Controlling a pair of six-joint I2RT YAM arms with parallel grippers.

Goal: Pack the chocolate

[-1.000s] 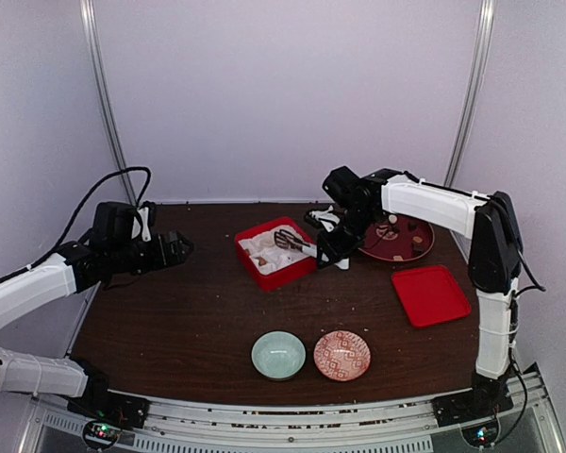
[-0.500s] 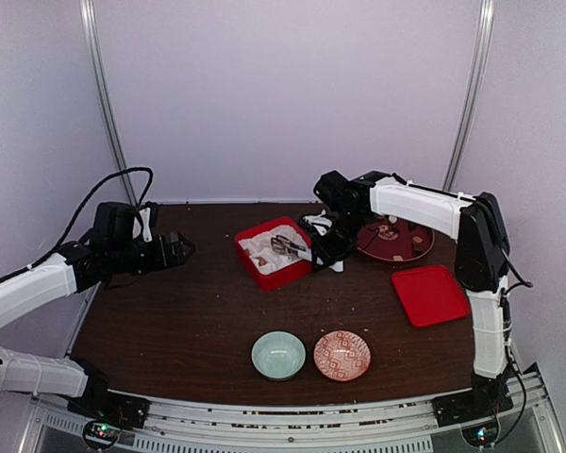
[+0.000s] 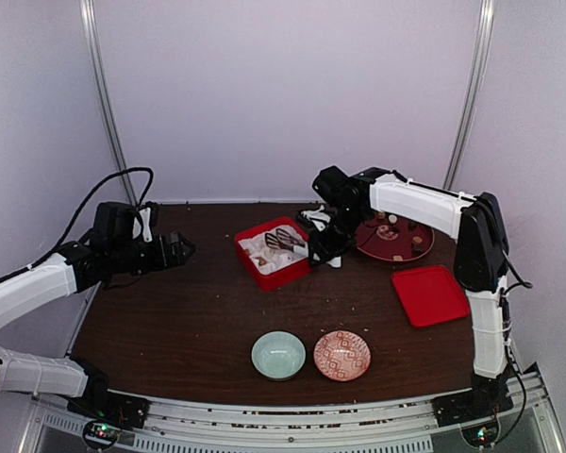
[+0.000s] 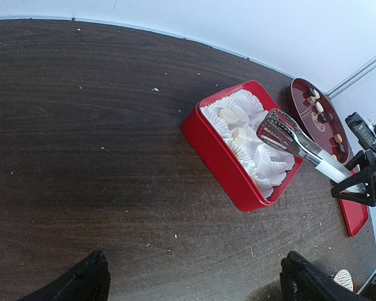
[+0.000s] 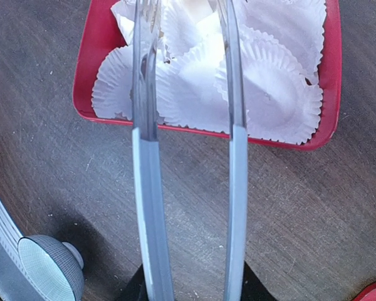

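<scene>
Silver tongs (image 4: 294, 139) clamped in right hand (image 3: 326, 243) over red box (image 4: 220, 153); left hand (image 3: 181, 248) apart.

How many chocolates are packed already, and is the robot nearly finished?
It looks only just started. At least two chocolates sit in paper cups in the red box; most cups look empty. The right gripper holds the tongs over the box. Several more chocolates wait on the dark plate, and the red lid lies off to the side.
</scene>
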